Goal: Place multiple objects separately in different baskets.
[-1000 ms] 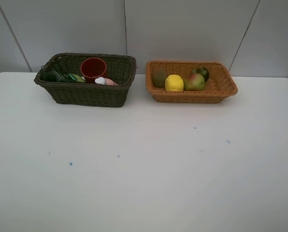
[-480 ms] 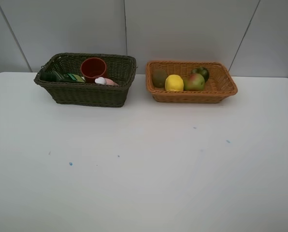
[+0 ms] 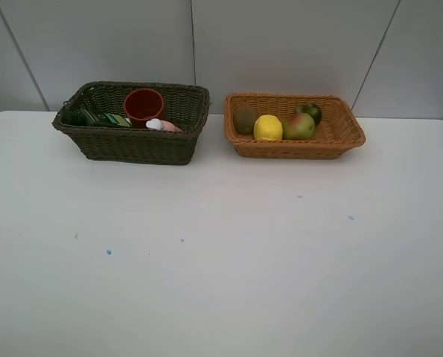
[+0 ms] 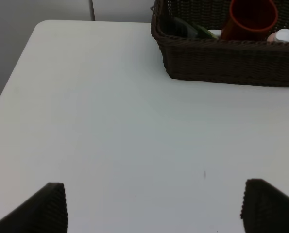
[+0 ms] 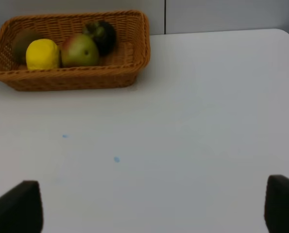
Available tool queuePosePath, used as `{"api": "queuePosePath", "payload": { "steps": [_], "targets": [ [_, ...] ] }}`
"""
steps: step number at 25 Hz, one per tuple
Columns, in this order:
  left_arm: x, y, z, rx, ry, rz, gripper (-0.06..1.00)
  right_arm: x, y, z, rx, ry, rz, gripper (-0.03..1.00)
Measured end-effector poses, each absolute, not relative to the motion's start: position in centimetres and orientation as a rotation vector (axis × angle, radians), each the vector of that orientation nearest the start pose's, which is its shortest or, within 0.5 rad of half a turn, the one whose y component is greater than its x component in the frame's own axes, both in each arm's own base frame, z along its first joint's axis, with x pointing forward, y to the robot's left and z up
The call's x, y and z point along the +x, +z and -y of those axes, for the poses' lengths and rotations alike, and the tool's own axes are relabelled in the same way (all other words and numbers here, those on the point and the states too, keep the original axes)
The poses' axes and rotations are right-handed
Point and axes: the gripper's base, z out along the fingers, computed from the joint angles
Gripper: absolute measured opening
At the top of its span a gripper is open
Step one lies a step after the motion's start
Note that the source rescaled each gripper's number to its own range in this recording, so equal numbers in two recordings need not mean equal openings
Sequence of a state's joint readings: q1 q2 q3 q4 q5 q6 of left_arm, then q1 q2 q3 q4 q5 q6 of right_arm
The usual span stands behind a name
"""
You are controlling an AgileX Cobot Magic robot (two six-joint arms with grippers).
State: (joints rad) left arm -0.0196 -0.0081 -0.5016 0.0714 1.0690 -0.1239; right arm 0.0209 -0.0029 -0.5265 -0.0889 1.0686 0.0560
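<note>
While both end effectors (image 4: 154, 206) (image 5: 154, 206) show only spread fingertips, the dark basket (image 3: 132, 141) half-hides its green bottle (image 3: 94, 117).

**Three cameras, one bench**

The high camera looks down the white bench (image 3: 221, 253) toward the back wall. The left wrist camera, low, shares the dark basket (image 4: 227, 63); the right wrist camera shares the orange basket (image 5: 71, 77).

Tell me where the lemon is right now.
In the exterior high view the lemon lies in the orange-tan basket on the right, between the kiwi and the pear.
</note>
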Motion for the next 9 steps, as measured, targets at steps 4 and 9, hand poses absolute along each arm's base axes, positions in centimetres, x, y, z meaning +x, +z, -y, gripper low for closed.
{"api": "queuePosePath", "payload": {
  "steps": [4, 9],
  "targets": [
    [-0.67, 27.72, -0.58, -0.11, -0.004, -2.038, 0.93, -0.89, 28.42, 0.73, 0.042, -0.057, -2.02, 1.0],
    [-0.67, 27.72, -0.58, -0.11, -0.004, -2.038, 0.93, -0.89, 28.42, 0.73, 0.042, -0.057, -2.02, 1.0]
  ]
}}
